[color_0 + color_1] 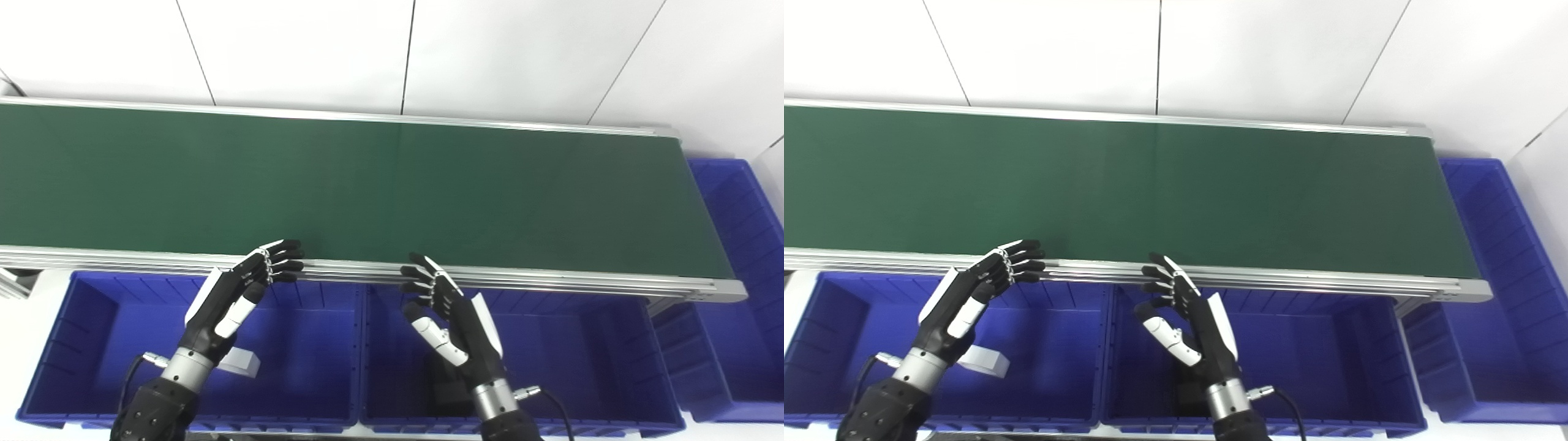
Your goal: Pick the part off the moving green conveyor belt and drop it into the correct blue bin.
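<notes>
Belt [367, 184] shows no part now; both hands, left hand [236, 294] & right hand [450, 312], wait open w/ nothing held, white part [242, 362] lies in left bin [73, 331], dark one in middle bin [588, 343].

Sorting line: green conveyor belt [367, 190], blue bins [306, 343]

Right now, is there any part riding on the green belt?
No, the green belt shows bare from end to end, and both the left hand and right hand hover open and hold nothing.
</notes>
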